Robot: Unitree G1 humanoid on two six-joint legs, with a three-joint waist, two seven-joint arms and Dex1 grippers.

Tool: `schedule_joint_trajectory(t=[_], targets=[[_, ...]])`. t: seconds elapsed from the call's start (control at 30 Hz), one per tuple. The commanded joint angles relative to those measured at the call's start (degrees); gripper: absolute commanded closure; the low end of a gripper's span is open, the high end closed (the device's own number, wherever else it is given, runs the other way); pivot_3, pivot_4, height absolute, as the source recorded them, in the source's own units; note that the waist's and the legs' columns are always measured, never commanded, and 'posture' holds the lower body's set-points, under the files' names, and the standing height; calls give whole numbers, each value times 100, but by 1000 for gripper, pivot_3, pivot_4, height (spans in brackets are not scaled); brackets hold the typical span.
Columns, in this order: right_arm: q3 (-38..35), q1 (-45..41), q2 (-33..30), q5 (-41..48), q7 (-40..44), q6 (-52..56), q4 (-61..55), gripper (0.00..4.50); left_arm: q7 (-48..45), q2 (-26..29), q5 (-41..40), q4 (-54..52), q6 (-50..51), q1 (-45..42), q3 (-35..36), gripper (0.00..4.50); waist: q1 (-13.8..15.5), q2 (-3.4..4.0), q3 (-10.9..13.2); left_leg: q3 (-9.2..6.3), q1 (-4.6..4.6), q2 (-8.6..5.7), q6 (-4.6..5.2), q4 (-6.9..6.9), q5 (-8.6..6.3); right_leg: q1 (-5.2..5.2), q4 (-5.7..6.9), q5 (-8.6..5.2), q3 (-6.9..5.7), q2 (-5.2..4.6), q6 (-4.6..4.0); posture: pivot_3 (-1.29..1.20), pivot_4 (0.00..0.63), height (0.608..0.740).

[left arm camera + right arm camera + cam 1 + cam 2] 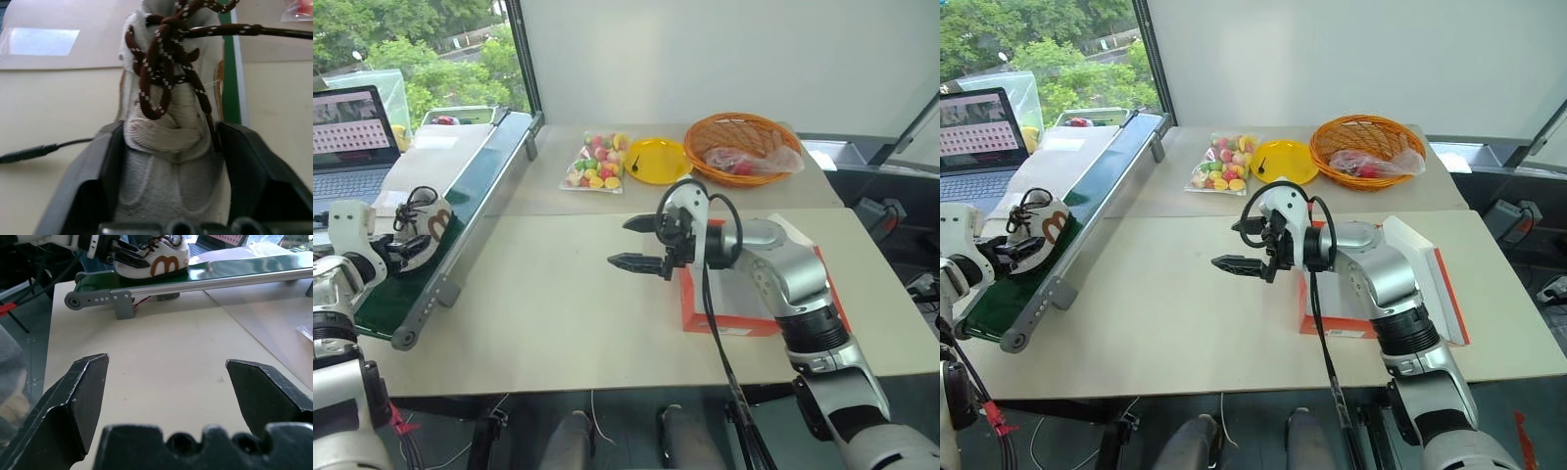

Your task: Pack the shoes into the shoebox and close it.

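One cream sneaker (426, 227) with brown trim and dark laces lies on the green conveyor belt (480, 186) at the left. My left gripper (409, 251) is closing on its toe end; in the left wrist view both black fingers (98, 166) are at the sides of the shoe (171, 142). The red-orange shoebox (734, 323), white inside, lies on the table at the right, partly hidden under my right forearm. My right gripper (619, 242) hovers open over the table just left of the box, pointing toward the conveyor, with nothing between its fingers (83, 396).
A laptop (347, 137) stands beyond the conveyor at the far left. On the rear table sit a bag of coloured sweets (597, 162), a yellow plate (656, 160) and an orange wicker basket (739, 147). Bare tabletop (558, 294) lies between conveyor and box.
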Motion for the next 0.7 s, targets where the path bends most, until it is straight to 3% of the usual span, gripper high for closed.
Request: schedule_joint_trajectory(t=[0.03, 0.13, 0.2, 0.47, 0.7], targets=[[-138, -42, -50, 49, -29, -1, -282, 0, -76, -23, -156, -181, 135, 12, 110, 3058, 36, 0, 0, 0, 0, 0, 0, 2, 0, 3, 0, 0, -1, -1, 0, 0, 150, 740], [-138, -8, -73, 60, -43, 19, -340, 0, -49, -86, -338, -535, 361, 83, 256, 4067, 74, -1, 0, -1, 0, 0, 0, 4, 0, 4, -1, 0, -2, -1, 1, 0, 150, 740], [-142, -4, -64, 78, -58, 40, -361, 0, -9, -190, -549, -1039, 682, 165, 378, 4478, 98, -1, 0, -2, -1, 0, 0, 4, 0, 2, 1, 0, -3, 0, 0, 0, 150, 740], [-1165, -108, 652, 1083, -738, 622, -243, 0, 741, -1455, -2007, -5155, 2646, 753, 559, 4478, 101, -9, -1, -15, -19, 2, 0, 7, 0, -3, 1, 3, -2, 0, -4, 0, 150, 740], [-2055, -511, 1050, 1043, -2526, 1355, 865, 0, 2584, -3166, -3197, -6365, 3370, -10, 1041, 4478, 79, -12, -2, -7, 8, 0, -2, 8, 1, 1, 21, 3, 4, -2, -5, 0, 150, 740]])
